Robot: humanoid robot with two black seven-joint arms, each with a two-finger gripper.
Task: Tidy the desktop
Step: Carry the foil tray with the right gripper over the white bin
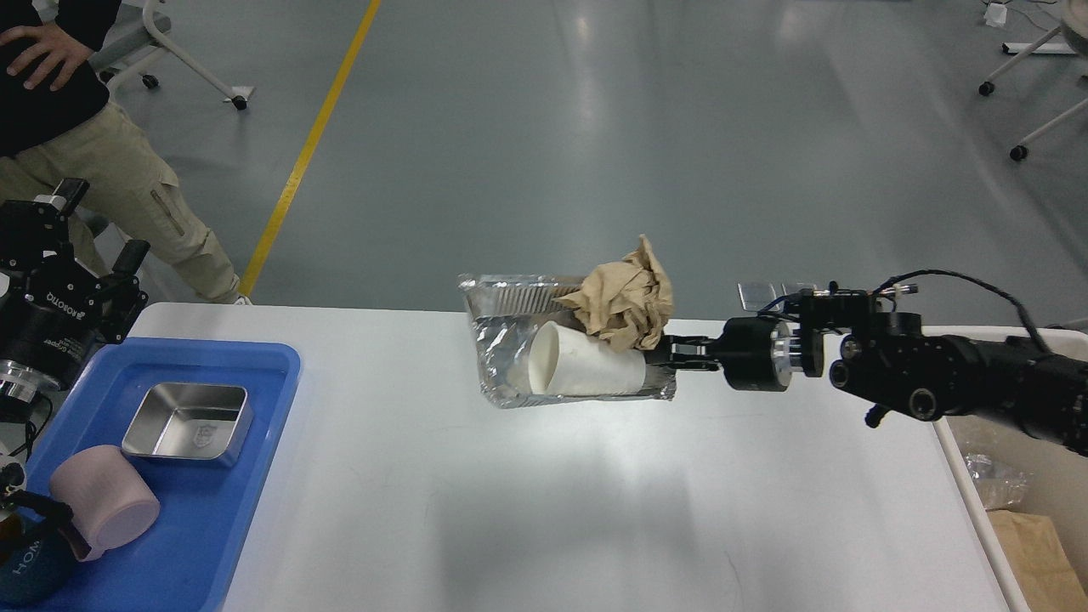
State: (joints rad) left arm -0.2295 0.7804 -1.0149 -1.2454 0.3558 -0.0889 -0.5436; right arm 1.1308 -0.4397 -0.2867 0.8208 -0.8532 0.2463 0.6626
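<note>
Right arm (935, 374) stretched leftward, wrist level, fingers (680, 353) pinched together, left arm (51, 314) raised at edge

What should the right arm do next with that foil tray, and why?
Probably carry it right, toward the bin. The right gripper holds the foil tray by its edge above the desktop, with a paper cup and crumpled paper inside, and the bin already holds rubbish.

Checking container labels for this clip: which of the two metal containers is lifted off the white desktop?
The crinkled foil tray, holding a white paper cup and crumpled brown paper, gripped by the right tool. The square steel dish sits in the blue plastic tray.
</note>
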